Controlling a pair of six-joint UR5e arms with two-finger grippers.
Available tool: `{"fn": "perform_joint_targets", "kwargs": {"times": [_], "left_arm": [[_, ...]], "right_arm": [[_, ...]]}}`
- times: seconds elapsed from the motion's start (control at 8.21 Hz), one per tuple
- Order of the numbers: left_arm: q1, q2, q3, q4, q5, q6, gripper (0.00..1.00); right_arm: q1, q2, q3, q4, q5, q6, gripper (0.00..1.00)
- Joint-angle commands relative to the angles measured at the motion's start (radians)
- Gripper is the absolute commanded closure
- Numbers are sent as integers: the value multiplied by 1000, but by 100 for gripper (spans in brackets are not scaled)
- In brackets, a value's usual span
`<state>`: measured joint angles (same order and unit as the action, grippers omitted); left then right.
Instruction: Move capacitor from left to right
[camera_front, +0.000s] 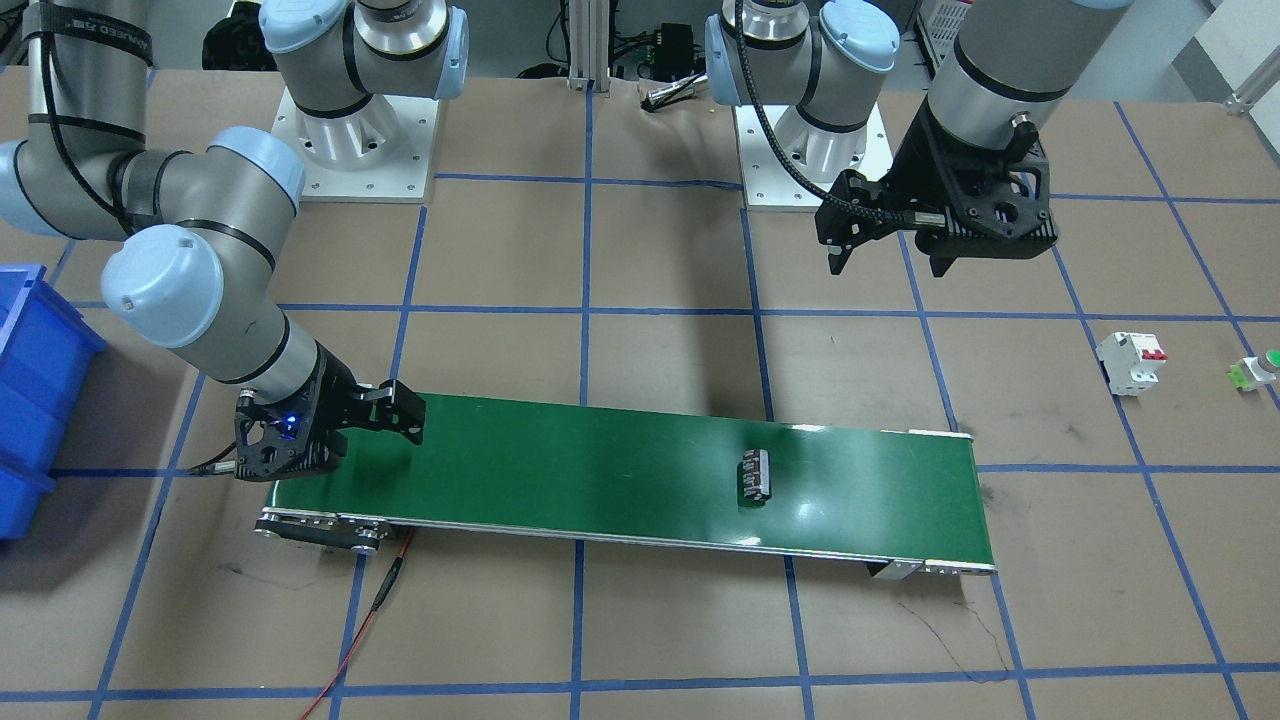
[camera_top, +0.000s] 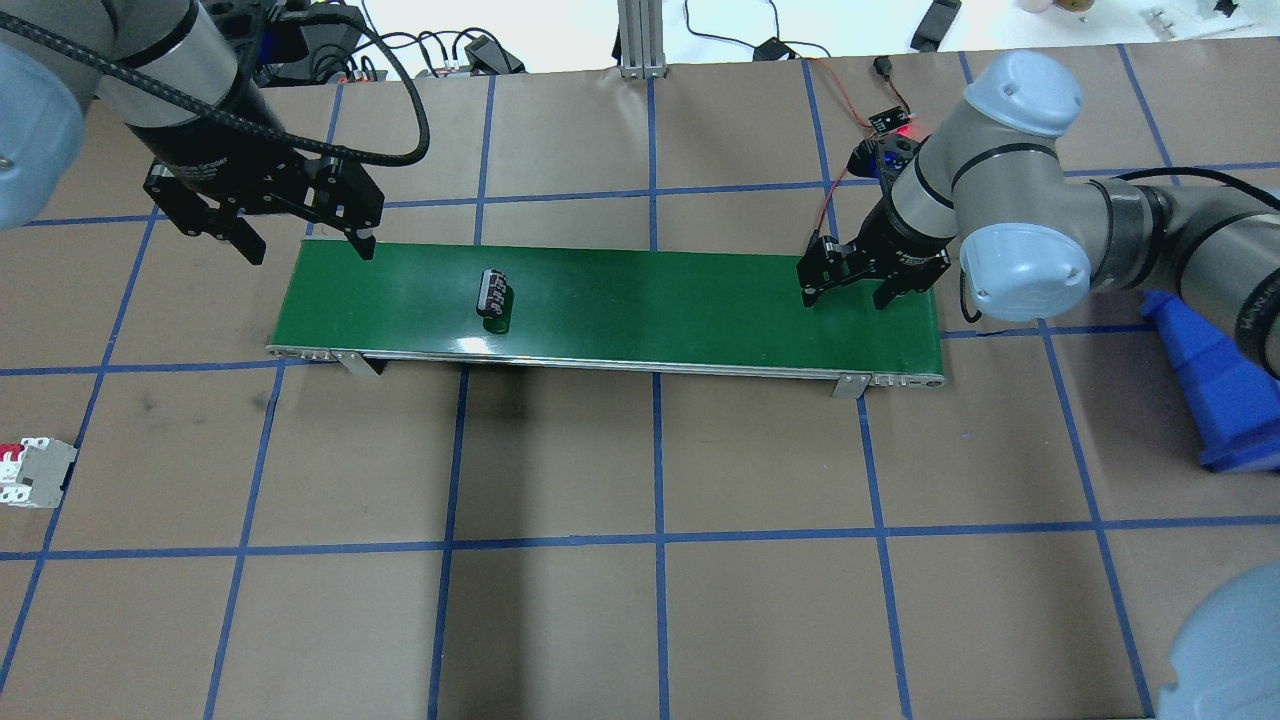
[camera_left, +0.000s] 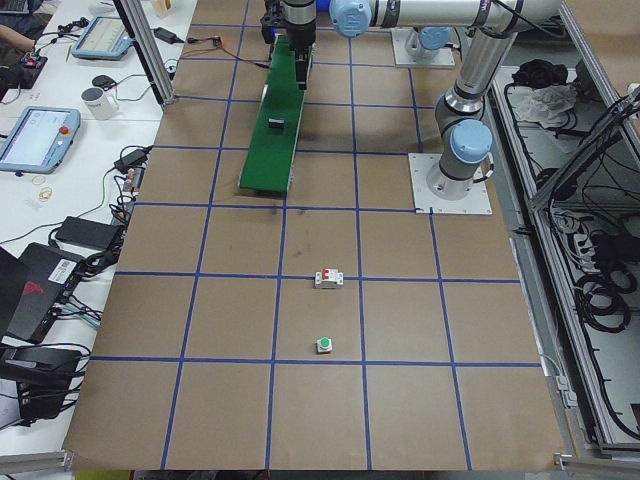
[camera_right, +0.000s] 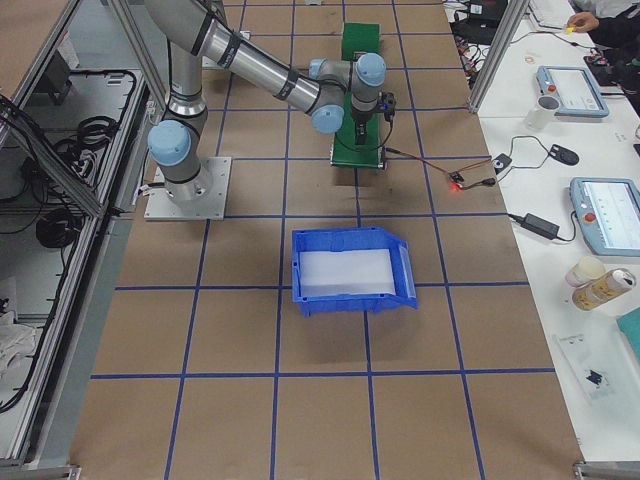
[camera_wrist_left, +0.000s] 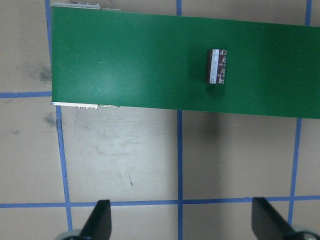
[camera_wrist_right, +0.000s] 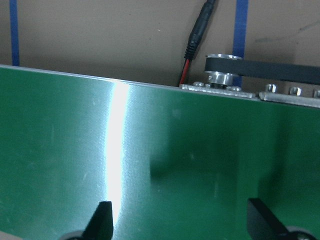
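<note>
The capacitor (camera_top: 493, 293), a small black cylinder with silvery stripes, lies on its side on the green conveyor belt (camera_top: 650, 300), in its left part. It also shows in the front view (camera_front: 755, 475) and the left wrist view (camera_wrist_left: 217, 66). My left gripper (camera_top: 305, 240) is open and empty, raised near the belt's left end, apart from the capacitor. My right gripper (camera_top: 843, 292) is open and empty, low over the belt's right end. The right wrist view shows only bare belt (camera_wrist_right: 150, 165) between the fingers.
A white circuit breaker with red switches (camera_front: 1131, 361) and a green push button (camera_front: 1258, 371) lie on the table beyond the belt's left end. A blue bin (camera_right: 350, 270) stands beyond its right end. A red wire (camera_front: 370, 610) runs from the belt's motor end.
</note>
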<state>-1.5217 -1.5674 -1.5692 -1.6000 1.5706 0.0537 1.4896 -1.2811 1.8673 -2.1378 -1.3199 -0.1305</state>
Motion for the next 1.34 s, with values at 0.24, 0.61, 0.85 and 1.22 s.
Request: {"fn": "perform_joint_targets", "kwargs": {"times": [0.24, 0.61, 0.85, 1.22], "left_arm": [[0, -3, -8, 0, -3, 0, 0], [0, -6, -9, 0, -7, -2, 0], [0, -6, -9, 0, -7, -2, 0], [0, -6, -11, 0, -7, -2, 0]], "right_arm": [[0, 2, 1, 4, -4, -28, 7], [0, 3, 0, 6, -1, -15, 7], [0, 2, 0, 6, -1, -15, 7], [0, 3, 0, 6, 2, -14, 8]]}}
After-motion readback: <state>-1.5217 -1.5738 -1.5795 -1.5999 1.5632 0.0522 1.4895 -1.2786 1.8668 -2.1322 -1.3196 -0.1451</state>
